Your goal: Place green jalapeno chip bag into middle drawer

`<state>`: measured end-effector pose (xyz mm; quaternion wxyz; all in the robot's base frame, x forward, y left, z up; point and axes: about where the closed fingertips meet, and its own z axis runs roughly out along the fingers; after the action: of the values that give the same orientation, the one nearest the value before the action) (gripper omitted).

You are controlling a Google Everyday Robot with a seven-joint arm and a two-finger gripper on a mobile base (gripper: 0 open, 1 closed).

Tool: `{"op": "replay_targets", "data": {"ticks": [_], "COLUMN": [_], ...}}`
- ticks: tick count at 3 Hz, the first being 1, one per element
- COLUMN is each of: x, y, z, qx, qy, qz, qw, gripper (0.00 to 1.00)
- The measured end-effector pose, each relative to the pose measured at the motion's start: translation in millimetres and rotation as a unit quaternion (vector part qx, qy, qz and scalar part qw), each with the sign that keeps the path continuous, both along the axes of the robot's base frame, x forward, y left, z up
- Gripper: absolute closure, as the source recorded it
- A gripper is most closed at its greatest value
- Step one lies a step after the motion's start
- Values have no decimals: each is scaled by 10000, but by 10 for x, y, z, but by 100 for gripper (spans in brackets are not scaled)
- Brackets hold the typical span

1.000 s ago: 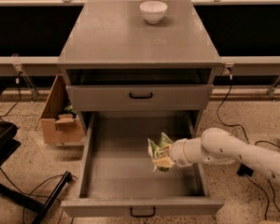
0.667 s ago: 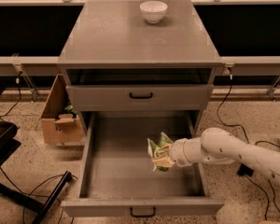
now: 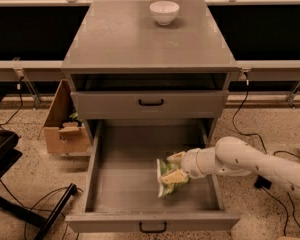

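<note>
The middle drawer of the grey cabinet is pulled out wide, a grey tray with a small black handle on its front. My gripper reaches in from the right on a white arm and is letting go of the green jalapeno chip bag. The crinkled bag drops from the open fingers with its pale edge to the left. It is low over the right half of the drawer floor. I cannot tell whether it touches the floor.
The upper drawer with a black handle is closed. A white bowl stands on the cabinet top. A cardboard box sits on the floor to the left, with cables and a black stand further left.
The gripper has opened and the bag has moved slightly down, deeper into the drawer. Nothing else has moved.
</note>
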<state>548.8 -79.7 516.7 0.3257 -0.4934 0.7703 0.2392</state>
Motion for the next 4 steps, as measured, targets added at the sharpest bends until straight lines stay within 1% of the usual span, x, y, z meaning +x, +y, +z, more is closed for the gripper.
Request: {"op": "replay_targets", "data": {"ticks": [1,2,3,4], "x": [0,0,-79,-366], "y": [0,1,-60,-359], "z": [0,0,122,580], "qx": [0,0,53,-286], "qy": [0,0,-165,-395], "qz": [0,1,100,224], "qw": [10000,10000,9998,9986], "gripper": [0,0,0,0]}}
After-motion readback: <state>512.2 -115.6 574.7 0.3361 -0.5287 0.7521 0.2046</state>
